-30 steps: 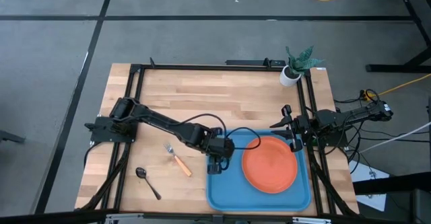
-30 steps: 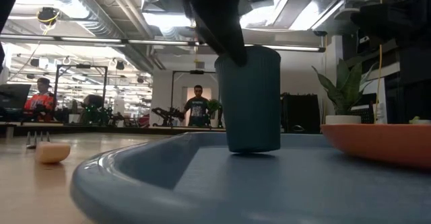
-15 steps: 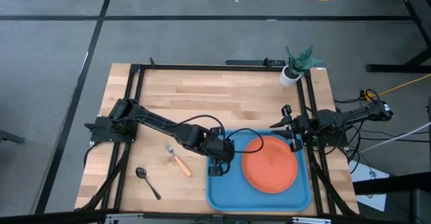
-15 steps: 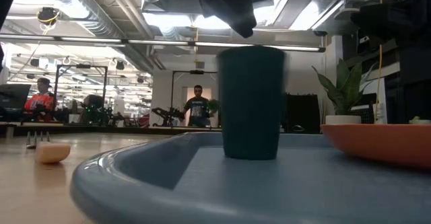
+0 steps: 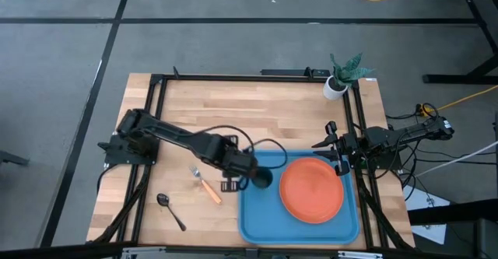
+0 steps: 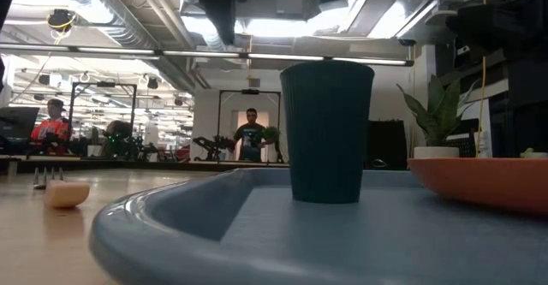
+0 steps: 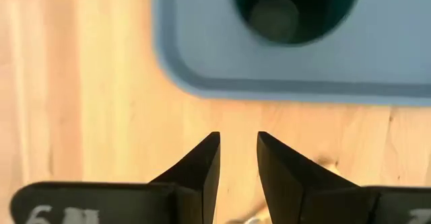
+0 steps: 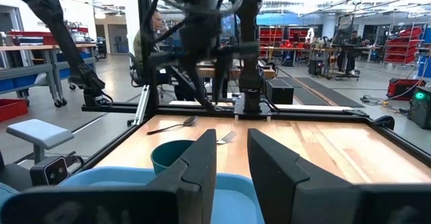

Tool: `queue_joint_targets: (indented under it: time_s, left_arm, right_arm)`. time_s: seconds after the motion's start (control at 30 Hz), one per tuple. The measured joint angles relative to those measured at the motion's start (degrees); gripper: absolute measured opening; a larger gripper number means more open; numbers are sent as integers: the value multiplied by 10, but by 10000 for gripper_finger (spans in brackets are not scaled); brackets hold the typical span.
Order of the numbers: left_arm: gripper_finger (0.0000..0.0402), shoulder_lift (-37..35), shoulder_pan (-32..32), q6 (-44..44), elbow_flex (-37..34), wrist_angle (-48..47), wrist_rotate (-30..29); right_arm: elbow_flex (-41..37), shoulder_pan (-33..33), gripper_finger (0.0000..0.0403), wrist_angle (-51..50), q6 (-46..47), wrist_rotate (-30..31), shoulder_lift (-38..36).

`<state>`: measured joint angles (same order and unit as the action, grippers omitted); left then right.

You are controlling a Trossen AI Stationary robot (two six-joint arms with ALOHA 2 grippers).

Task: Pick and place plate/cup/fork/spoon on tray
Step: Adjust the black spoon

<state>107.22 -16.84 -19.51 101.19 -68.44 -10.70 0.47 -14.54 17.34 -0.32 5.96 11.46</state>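
Note:
The dark teal cup (image 5: 262, 179) stands upright on its base on the left part of the blue tray (image 5: 299, 226). It also shows in the low view (image 6: 327, 131) and the left wrist view (image 7: 294, 5). The orange plate (image 5: 311, 189) lies flat on the tray's right part. The orange-handled fork (image 5: 206, 186) and the dark spoon (image 5: 170, 210) lie on the wood to the tray's left. My left gripper (image 5: 231, 185) hangs over the wood between fork and tray, open by a narrow gap (image 7: 238, 158) and empty. My right gripper (image 5: 331, 145) waits at the table's right edge, open by a narrow gap (image 8: 232, 158).
A white pot with a green plant (image 5: 336, 86) stands at the far right corner. A black frame rail (image 5: 233, 78) runs round the tabletop. Bare wood lies on the far half of the table. People stand in the room behind.
My left gripper has come off the cup, risen, and drawn back toward the table's left edge, off the tray and over the wood. The cup has stayed upright on the tray's left part.

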Motion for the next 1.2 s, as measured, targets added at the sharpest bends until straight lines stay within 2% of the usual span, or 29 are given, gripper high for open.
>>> queue_joint_targets:
  time_s: [0.2,0.4,0.7,0.93,1.1,1.2]
  left_arm:
    - [92,-67,-11,-19,0,-83,-24]
    - [92,-107,-39,-7,0,-121,-46]
    - [92,-98,-89,7,-6,-115,-53]
    - [92,-98,-124,10,-58,-90,-53]
    - [92,-98,-138,11,-111,-24,-53]
    - [92,-98,-139,28,-134,-17,-53]
  right_arm:
    - [0,0,90,1,1,0,1]
    - [0,0,90,0,1,0,1]
    - [0,0,90,-4,1,0,1]
    - [0,0,90,-5,0,0,2]
    - [0,0,90,-5,0,0,2]
    - [0,0,90,-5,1,0,2]
